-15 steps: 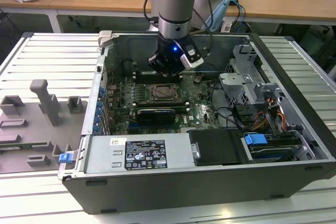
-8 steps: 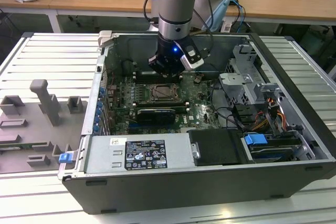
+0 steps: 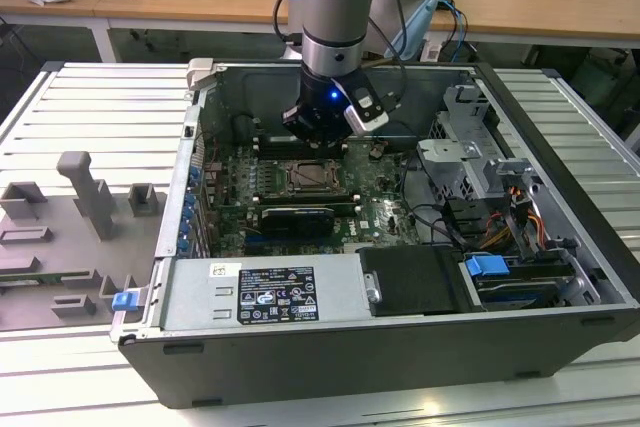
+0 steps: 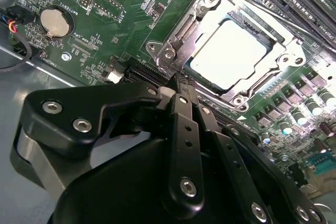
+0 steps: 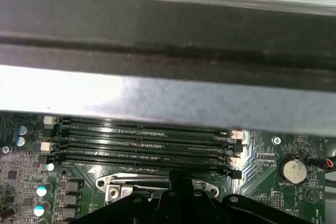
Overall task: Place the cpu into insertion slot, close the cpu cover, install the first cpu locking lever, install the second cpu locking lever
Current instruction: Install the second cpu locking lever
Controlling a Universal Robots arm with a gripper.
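Green motherboard, coin battery, black memory slots.

One robot arm with one gripper is seen above one open computer case. One green motherboard is counted inside, carrying one insertion slot, in which one cpu is seated, framed by one cpu cover. Four long black memory slots are counted in the first wrist view. One round coin battery is seen in both wrist views. One labelled power supply is noted in the exterior view, along with two blue plastic clips. One grey fixture tray is recorded beside the case.
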